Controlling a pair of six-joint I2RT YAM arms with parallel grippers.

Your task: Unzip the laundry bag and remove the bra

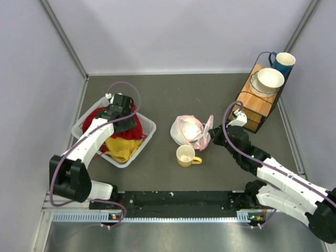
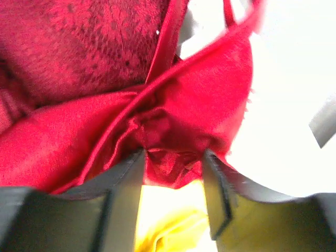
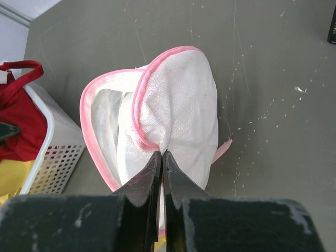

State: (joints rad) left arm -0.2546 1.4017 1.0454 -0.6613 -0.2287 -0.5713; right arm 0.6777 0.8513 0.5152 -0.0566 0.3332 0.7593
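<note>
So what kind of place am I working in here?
Looks like a robot test cell staged with household props: plain white walls box in a dark table holding a basket of clothes, a laundry bag and a wooden rack of crockery.

Centre of frame: bag [image 1: 187, 131], pink-trimmed flap lying toward the right. Right gripper [image 1: 214, 135] at that flap. Yellow mug [image 1: 185, 155] just below the bag.
Left: basket [image 1: 151, 126] with red clothes [image 1: 135, 131] and yellow clothes [image 1: 125, 149]; left gripper [image 1: 119, 113] on the red.
Upper right: wooden rack [image 1: 252, 102] carrying bowl [image 1: 270, 79] and blue mug [image 1: 284, 62].
</note>
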